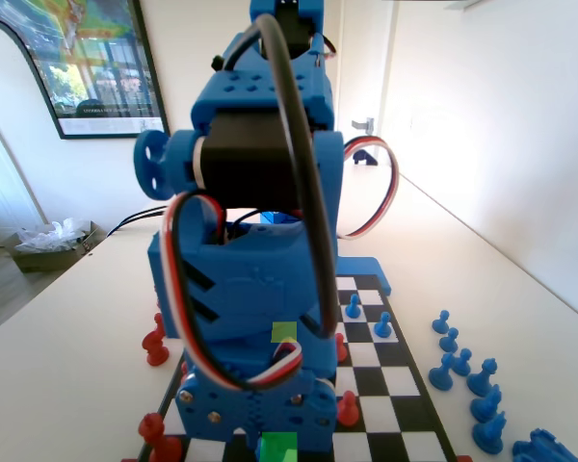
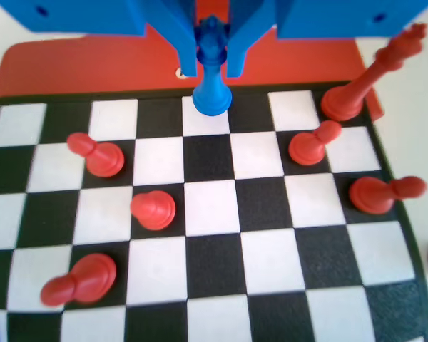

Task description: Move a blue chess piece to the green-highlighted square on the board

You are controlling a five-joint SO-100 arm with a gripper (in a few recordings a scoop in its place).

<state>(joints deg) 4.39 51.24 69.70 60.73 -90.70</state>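
Gripping the blue chess piece [image 2: 212, 71] at its crown, fingers [image 2: 187, 50] clamped either side; piece upright, base on a white square in the far row of the board [image 2: 214, 206]; red pawns [image 2: 153, 209] scattered nearer; green-highlighted square [image 1: 279, 448] at the fixed view's bottom edge.

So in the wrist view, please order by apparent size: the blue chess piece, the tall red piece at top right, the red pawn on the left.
1. Tall red piece.
2. Blue chess piece, held between the gripper jaws.
3. Red pawn.
Tilt and nearness make real sizes unsure.
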